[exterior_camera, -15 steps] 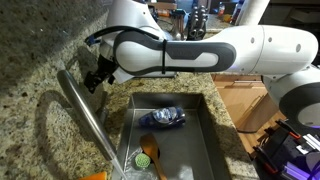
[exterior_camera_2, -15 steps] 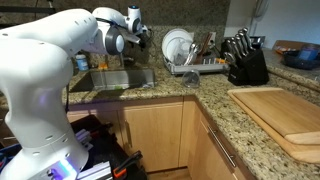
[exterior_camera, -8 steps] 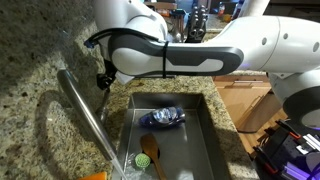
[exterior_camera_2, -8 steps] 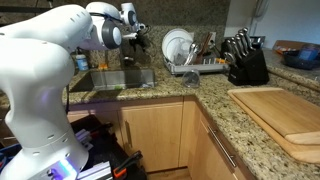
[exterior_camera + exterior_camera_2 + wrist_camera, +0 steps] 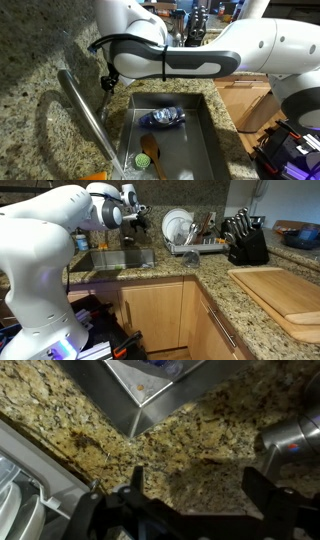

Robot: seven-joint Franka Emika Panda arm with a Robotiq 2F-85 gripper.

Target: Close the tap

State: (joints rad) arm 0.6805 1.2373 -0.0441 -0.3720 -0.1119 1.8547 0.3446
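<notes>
1. Since a second ago, the gripper (image 5: 108, 82) has shifted right, from over the tap (image 5: 85, 110) to the far-left corner of the sink (image 5: 195, 150). In the last half second it kept moving.
2. The tap's long steel spout slants across the granite table (image 5: 40, 120) left of the sink, apart from the gripper.
3. Only the wrist view shows the gripper (image 5: 192, 478) clearly. Its fingers are spread wide with nothing held, bare granite lies between them, and a steel part of the tap (image 5: 295, 432) sits at the right edge.
4. Only an exterior view shows the knife block (image 5: 245, 242) and cutting board (image 5: 285, 292).
</notes>
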